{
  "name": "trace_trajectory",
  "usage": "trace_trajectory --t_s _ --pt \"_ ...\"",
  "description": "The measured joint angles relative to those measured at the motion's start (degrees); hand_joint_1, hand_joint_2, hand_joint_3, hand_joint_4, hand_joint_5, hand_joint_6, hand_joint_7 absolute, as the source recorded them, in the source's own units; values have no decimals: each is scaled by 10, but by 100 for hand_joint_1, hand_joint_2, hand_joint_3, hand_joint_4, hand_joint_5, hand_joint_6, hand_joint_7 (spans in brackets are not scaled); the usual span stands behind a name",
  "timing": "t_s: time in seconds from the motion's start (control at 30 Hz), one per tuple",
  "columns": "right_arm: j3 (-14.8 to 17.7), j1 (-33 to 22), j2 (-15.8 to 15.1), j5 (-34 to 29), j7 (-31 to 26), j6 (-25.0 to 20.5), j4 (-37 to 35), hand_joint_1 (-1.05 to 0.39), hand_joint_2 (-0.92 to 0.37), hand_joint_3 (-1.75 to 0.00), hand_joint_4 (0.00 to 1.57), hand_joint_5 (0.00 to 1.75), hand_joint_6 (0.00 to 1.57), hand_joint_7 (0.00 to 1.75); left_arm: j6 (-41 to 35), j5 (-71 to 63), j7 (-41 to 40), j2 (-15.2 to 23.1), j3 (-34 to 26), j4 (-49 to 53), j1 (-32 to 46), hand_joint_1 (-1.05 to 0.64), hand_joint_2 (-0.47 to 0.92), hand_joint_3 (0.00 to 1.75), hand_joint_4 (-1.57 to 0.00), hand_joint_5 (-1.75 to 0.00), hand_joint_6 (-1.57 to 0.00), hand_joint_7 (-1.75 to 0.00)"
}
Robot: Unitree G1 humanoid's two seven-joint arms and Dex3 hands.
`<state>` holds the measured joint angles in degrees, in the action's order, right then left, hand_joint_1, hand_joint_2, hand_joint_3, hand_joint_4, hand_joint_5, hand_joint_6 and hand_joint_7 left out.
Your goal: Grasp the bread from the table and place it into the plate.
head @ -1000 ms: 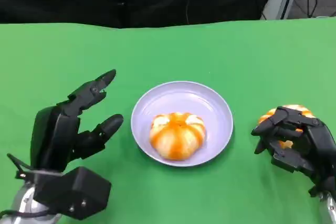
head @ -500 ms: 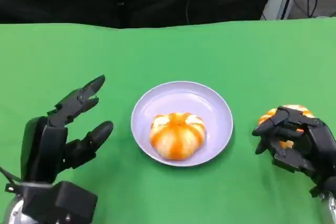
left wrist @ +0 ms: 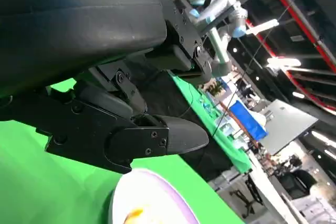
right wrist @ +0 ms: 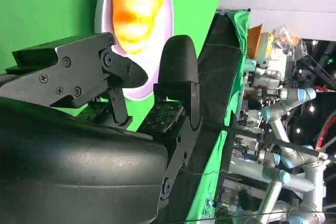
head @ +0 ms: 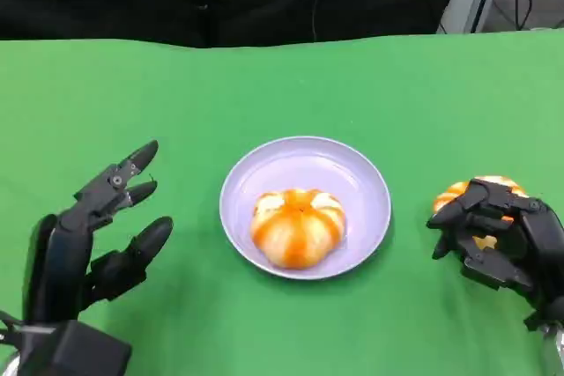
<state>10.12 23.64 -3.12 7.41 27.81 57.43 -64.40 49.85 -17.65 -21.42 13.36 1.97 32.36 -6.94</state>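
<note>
We see one bread (head: 297, 226) — a round, orange-glazed bun — lying in the pale lilac plate (head: 366, 178) at the middle of the green table (head: 282, 85), sitting toward the plate's near side. The right wrist view shows this bun in the plate (right wrist: 165, 40) beyond the right hand's fingers (right wrist: 178, 72). A second bread (head: 476, 195) of the same look lies on the table well to the right of the plate, and the right hand (head: 498, 239) is over it with its fingers held above it. The left hand (head: 92, 239) hovers to the left of the plate, apart from it, holding nothing, its fingers spread and pointing up toward the far side of the table. In the left wrist view the plate's rim (left wrist: 173, 198) shows just past the left hand's fingers (left wrist: 157, 137).
</note>
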Motion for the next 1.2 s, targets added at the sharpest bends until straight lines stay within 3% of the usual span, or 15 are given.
trace_trajectory --t_s 0.73,0.87,0.93,1.0,1.2 --pt "0 0 0 0 1 -1 -1 6 -82 -70 82 144 87 102 18 39 51 -14 -20 29 13 -56 92 48 -91 0 -58 0" --pt "0 0 0 0 1 -2 -1 7 -83 -70 82 144 87 101 22 92 94 -24 -22 31 13 -32 92 28 -93 -1 -61 -1" --pt "1 0 0 0 3 -2 -1 7 -83 -70 82 144 87 101 22 116 116 -28 -23 32 13 -29 92 25 -93 -1 -61 -1" --pt "1 0 0 1 5 -2 -2 7 -82 -70 82 144 87 101 22 132 132 -32 -24 32 13 -12 92 17 -95 -1 -63 -1" --pt "1 0 0 3 7 -7 -2 6 -82 -70 82 145 87 102 18 202 191 -55 -37 31 13 -6 92 21 -96 -1 -67 -2"
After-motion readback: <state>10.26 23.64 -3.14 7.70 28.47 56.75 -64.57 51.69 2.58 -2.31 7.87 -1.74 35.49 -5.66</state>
